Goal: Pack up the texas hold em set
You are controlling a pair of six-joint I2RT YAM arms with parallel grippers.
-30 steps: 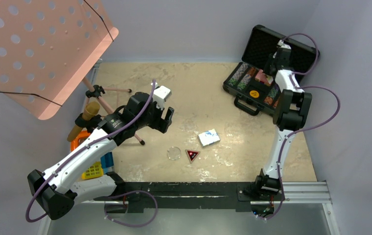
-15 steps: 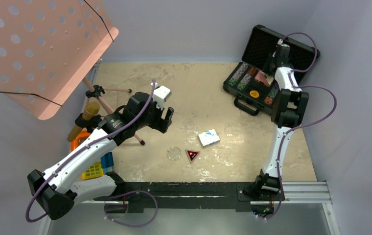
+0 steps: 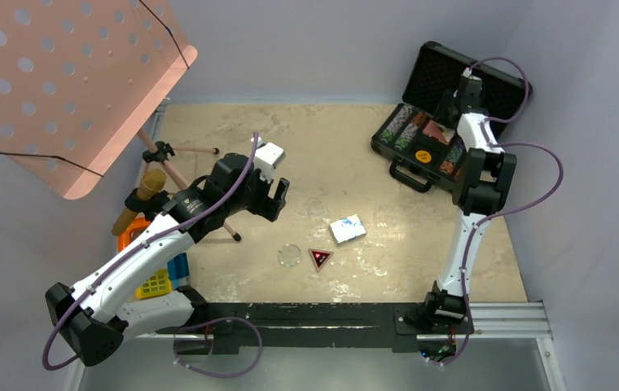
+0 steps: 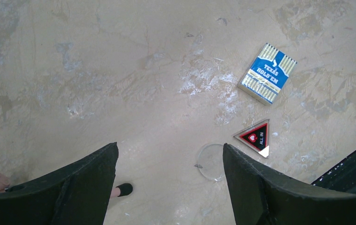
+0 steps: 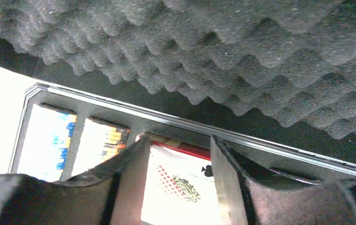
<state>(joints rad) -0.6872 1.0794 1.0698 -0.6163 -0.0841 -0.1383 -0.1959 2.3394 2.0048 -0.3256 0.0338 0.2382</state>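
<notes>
Partly done: red deck (image 5: 176, 183) sits in briefcase (image 3: 436, 73), far right corner of table (image 3: 233, 130); right tool (image 5: 177, 140) straddles it, grip unclear. Unpacked toward near edge: blue deck (image 4: 266, 72), clear button (image 4: 212, 161), triangular marker (image 4: 256, 137); left tool (image 4: 170, 146) open, empty.

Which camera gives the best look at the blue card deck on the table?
The left wrist view: the blue card deck lies unobstructed, its Texas Hold'em print readable. The top external view shows the deck only small. The right wrist view misses it.
</notes>
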